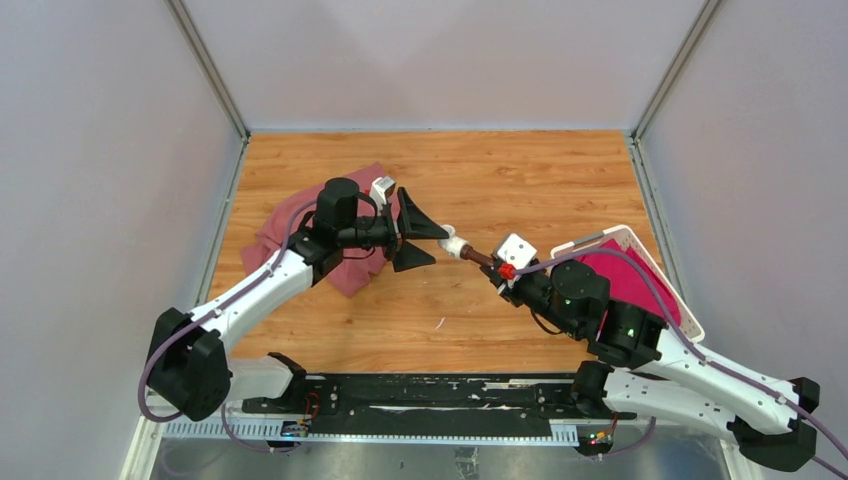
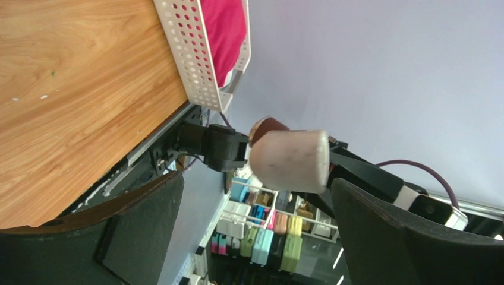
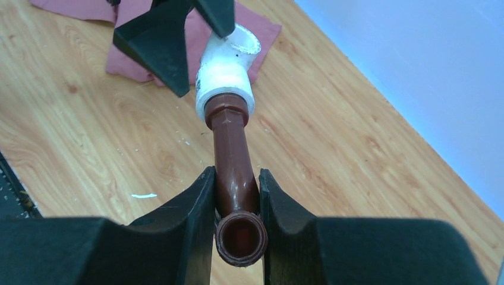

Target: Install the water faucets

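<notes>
The right gripper's (image 3: pixel 236 175) fingers (image 3: pixel 178 228) are pressed onto the dark reddish-brown tap (image 3: pixel 229 133), pinching it near its open round end. The tap's other end sits in the mouth of the white fitting (image 3: pixel 227 77). The left gripper's (image 1: pixel 436 245) fingers (image 2: pixel 142 231) are spread wide, with the fitting's far end between them.

Both arms reach inward from their bases, elbows bent and wrists almost facing each other. The joined parts are held in the air over the middle of the table (image 1: pixel 500 170).

The left wrist view shows a clear gap only on the left side of the fitting. In the right wrist view one left finger overlaps the fitting's rim, and whether it touches there cannot be told. The top view shows only a short white-and-brown line between the two grippers.

A pink cloth (image 1: pixel 280 235) lies under the left forearm. A white basket (image 1: pixel 625 232) holding a red cloth (image 2: pixel 223 29) sits at the table's right edge, just beside the right arm. Bare wood runs from the grippers to the far wall.
</notes>
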Controlling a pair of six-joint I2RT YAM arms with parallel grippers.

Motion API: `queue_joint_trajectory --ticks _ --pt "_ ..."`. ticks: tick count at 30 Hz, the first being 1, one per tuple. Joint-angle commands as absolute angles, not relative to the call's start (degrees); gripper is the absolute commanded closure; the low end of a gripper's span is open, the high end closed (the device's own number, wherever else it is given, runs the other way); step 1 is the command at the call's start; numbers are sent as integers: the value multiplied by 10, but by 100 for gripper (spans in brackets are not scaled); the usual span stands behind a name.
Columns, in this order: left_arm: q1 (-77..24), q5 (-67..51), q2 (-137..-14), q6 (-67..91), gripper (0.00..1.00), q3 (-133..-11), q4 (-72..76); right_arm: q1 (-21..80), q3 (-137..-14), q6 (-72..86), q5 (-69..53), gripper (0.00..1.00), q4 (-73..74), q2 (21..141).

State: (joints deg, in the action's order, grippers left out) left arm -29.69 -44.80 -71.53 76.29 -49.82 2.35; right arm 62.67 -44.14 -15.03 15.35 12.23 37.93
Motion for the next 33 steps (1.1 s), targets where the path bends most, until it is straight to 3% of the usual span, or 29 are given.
queue_joint_trajectory --ticks 1,10,21,27,33 --pt "-295 -475 -725 749 0 -511 10 637 -443 -182 186 100 67 378" --pt "-295 -470 -726 819 2 -486 97 646 -430 -175 173 100 31 394" --pt "-295 -442 -733 882 22 -463 176 654 -415 -167 176 100 12 387" --pt "-295 -437 -733 896 42 -454 200 655 -410 -164 177 100 7 388" --pt "-295 -429 -726 892 73 -453 200 655 -396 -144 188 100 -15 383"
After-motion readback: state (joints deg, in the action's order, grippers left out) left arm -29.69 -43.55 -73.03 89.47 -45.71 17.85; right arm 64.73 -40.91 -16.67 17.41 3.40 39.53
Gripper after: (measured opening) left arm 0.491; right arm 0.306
